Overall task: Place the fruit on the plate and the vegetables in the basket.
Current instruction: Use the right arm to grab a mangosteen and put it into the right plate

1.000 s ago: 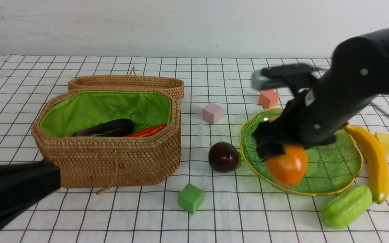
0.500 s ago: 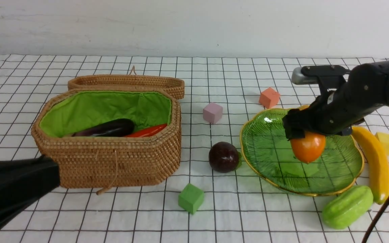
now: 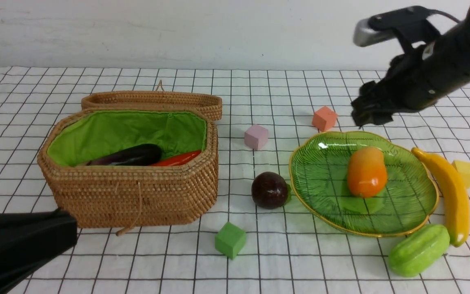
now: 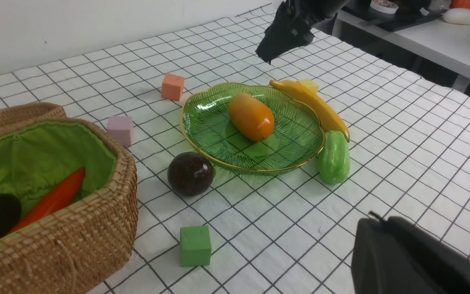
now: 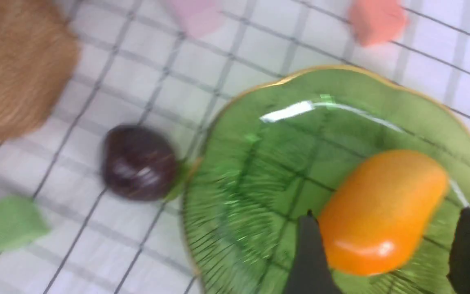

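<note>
One fruit, the mango (image 3: 366, 171), lies on the plate (image 3: 320, 171) in your front view. The round dark fruit (image 3: 269, 190) sits just beside the rim, and the banana (image 3: 447, 192) and gourd (image 3: 418, 250) are on the opposite side. The eggplant (image 3: 131, 156) and red pepper lie in the basket (image 3: 137, 192). Your right gripper (image 3: 371, 116) hangs above the plate's far edge, empty. Your left gripper (image 3: 14, 241) sits closed.

Your left wrist view shows the mango mid-plate, with the right gripper well clear above.

Your right wrist view is blurred: the fingers (image 5: 310, 257) stand apart, gripping nothing, with the mango below them.
</note>
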Controlling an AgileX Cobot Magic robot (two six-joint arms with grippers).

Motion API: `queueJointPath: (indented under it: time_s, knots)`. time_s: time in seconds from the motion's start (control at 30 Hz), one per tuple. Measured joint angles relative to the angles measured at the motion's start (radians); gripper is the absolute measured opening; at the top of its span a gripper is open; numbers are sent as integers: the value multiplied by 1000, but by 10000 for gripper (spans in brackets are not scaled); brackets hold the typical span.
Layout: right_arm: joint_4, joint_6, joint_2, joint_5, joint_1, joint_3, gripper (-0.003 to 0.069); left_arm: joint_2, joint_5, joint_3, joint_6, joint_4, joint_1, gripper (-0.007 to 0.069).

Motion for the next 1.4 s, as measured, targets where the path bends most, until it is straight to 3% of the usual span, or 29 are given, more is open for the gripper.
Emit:
queueJointPath:
  time_s: [0.1, 0.17, 0.2, 0.4, 0.57, 0.7, 0.87, 1.27, 1.4]
  knots:
    - [129, -352, 63, 153, 56, -67, 428, 0, 5, 0, 0, 0, 0, -13]
    - [148, -437, 89, 174, 71, -79, 436, 0, 7, 0, 0, 0, 0, -13]
    - [164, -571, 138, 170, 99, -93, 461, 0, 18, 0, 0, 0, 0, -13]
    - [114, -785, 254, -11, 172, -99, 596, 0, 81, 0, 10, 0, 0, -13]
    - [22, -832, 324, -136, 215, -99, 647, 0, 97, 0, 21, 0, 0, -13]
    - [-21, -787, 363, -147, 220, -99, 651, 0, 98, 0, 23, 0, 0, -13]
    - [-61, -716, 380, -126, 220, -99, 650, 0, 100, 0, 24, 1, 0, -13]
    - [-98, -709, 472, -175, 220, -109, 640, 0, 102, 0, 24, 1, 0, -13]
    - [-96, -709, 476, -183, 220, -110, 605, 0, 102, 0, 25, -4, 0, -13]
